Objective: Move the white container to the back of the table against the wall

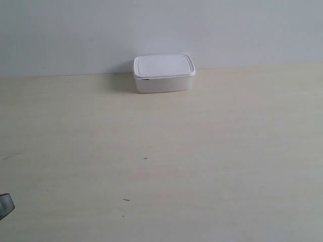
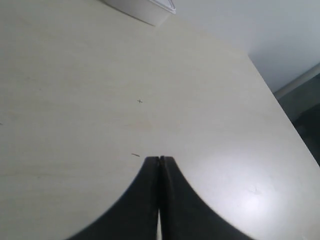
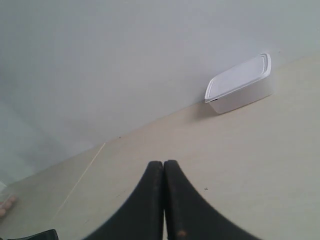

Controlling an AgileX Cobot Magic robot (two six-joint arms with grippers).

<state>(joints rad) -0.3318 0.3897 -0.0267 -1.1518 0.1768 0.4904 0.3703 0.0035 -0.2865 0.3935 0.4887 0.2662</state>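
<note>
I have the white container (image 1: pixel 164 73), lid on, at twelve o'clock on the table (image 1: pixel 212 166), right at the seam with the wall (image 1: pixel 75 30). One mark I can make out is a tiny cross (image 1: pixel 145 159) on the table, about six o'clock from the container. The left gripper (image 2: pixel 159 158) and right gripper (image 3: pixel 163 162) both have jaws pressed together, pinching nothing, well apart from the container.

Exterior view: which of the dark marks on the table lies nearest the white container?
The tiny cross-shaped mark. The short dash, the other clear mark, lies farther from the white container, toward the view's bottom edge.
</note>
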